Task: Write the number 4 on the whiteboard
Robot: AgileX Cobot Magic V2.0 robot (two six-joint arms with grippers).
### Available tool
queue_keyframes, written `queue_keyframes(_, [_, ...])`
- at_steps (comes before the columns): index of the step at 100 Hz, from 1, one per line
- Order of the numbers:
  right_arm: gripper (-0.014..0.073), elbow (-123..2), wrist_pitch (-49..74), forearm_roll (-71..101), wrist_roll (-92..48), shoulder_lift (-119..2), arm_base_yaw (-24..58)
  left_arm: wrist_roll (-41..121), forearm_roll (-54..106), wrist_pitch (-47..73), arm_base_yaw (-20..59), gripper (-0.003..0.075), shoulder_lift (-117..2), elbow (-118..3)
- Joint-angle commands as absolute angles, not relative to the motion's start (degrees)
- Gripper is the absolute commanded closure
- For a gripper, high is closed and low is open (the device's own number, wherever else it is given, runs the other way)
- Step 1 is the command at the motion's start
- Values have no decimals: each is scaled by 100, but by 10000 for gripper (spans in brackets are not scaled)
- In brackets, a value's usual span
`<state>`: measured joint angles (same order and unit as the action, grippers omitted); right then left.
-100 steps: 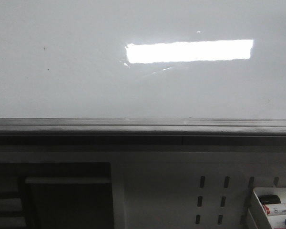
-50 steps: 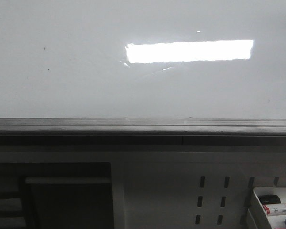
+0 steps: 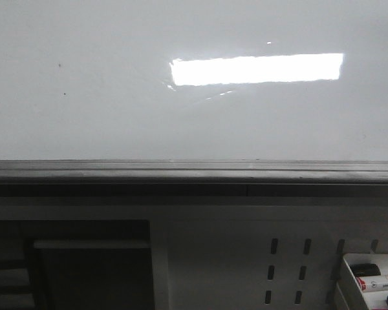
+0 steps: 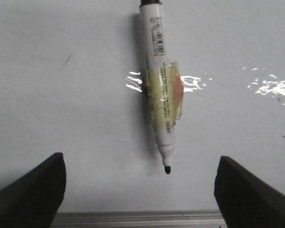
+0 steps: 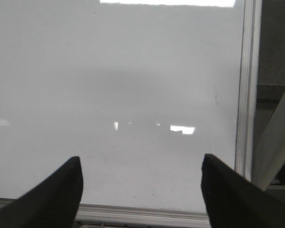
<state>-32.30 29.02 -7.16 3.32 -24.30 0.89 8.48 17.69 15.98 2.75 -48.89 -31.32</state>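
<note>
Nothing shifts vs. earlier front frames; whiteboard (image 3: pixel 116 116) blank, no number 4 yet; left end effector (image 4: pixel 140 190) wide above uncapped marker (image 4: pixel 160 95), right end effector (image 5: pixel 141 190) wide, empty; next: grasp marker.

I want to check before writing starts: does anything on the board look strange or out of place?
Yes. An uncapped marker lies loose on the whiteboard, wrapped in yellowish tape, bare tip exposed. The open left claw holds nothing.

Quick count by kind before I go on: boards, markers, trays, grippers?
whiteboard: 1
loose marker: 1
tray markers: 3, as far as I can tell, partly cut off
tray: 1
grippers: 2, left gripper and right gripper, both open
Total: 8
</note>
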Motion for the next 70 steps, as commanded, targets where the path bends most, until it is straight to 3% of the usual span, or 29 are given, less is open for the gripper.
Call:
queue_keyframes(1, [123, -3444, 2458, -796, 287, -2503, 98, 902, 1941, 891, 384, 135, -5222, -3301])
queue_keyframes(17, [123, -3444, 2458, -796, 287, -2503, 98, 1151, 1800, 104, 874, 135, -5803, -3301])
queue_keyframes(42, [123, -3444, 2458, -796, 287, -2503, 98, 1151, 1801, -456, 931, 150, -6478, -3301])
queue_keyframes(70, [123, -3444, 2480, -796, 287, -2503, 98, 1151, 1801, -752, 931, 458, -6594, -3301])
